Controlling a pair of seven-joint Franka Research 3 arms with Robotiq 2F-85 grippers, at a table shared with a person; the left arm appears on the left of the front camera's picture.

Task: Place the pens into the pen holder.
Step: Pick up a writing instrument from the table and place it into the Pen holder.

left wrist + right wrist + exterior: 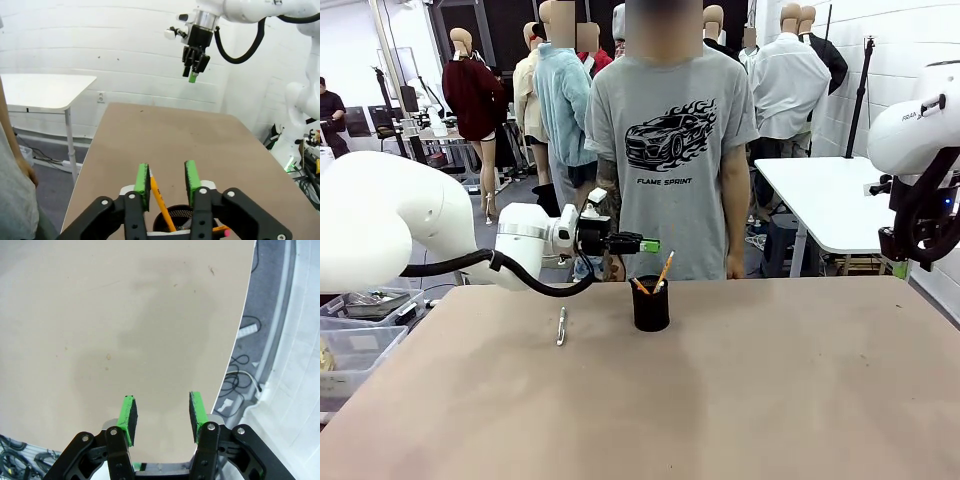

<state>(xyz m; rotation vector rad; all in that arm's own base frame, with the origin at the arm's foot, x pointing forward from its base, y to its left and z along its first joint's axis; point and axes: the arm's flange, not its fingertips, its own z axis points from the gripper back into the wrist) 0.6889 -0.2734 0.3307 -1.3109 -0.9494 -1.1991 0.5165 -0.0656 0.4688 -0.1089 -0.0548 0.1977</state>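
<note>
The black mesh pen holder [651, 306] stands mid-table near the far edge, with two yellow-orange pencils [664, 271] leaning in it. My left gripper [647, 244] hovers level just above it, open. In the left wrist view its pads [142, 186] stand apart around one pencil [159, 199], which rests in the holder [176, 215] close to the left pad. A second pencil [220, 231] lies against the rim. A thin silver-grey pen [561, 326] lies on the table left of the holder. My right gripper [162, 417] is open and empty, held high over the table's right side [193, 67].
A person in a grey T-shirt [670, 150] stands at the table's far edge, right behind the holder. Clear plastic bins [355, 335] sit off the left side. A white table [820, 195] stands at the back right. Cables lie on the floor [240, 375] past the table edge.
</note>
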